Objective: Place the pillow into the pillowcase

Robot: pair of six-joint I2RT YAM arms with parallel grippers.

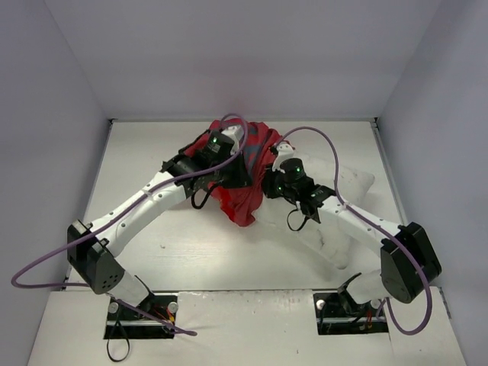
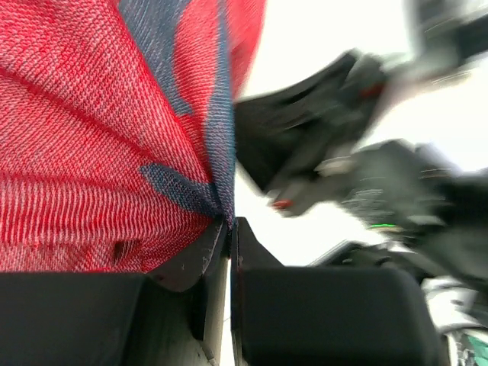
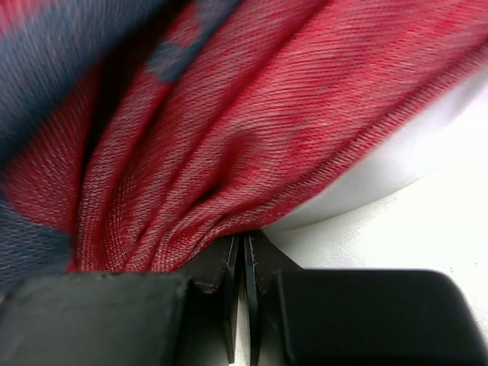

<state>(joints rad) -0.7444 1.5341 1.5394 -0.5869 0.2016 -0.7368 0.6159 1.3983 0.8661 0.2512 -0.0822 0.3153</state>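
The red pillowcase (image 1: pixel 242 200) hangs bunched between my two grippers above the middle of the table, its dull red side with bluish patches facing out. My left gripper (image 1: pixel 235 172) is shut on a seam edge of the pillowcase (image 2: pixel 99 137), pinched right at the fingertips (image 2: pixel 245 229). Close beside it on the right, my right gripper (image 1: pixel 270 184) is shut on a gathered hem of the pillowcase (image 3: pixel 267 130). The white pillow (image 1: pixel 355 187) lies on the table under my right arm, and a rounded part of the pillow (image 3: pixel 415 149) shows just under the red hem.
Grey walls enclose the white table (image 1: pixel 168 252) at the back and on both sides. My right arm (image 2: pixel 366 175) shows blurred and close in the left wrist view. Purple cables (image 1: pixel 320 137) loop over both arms.
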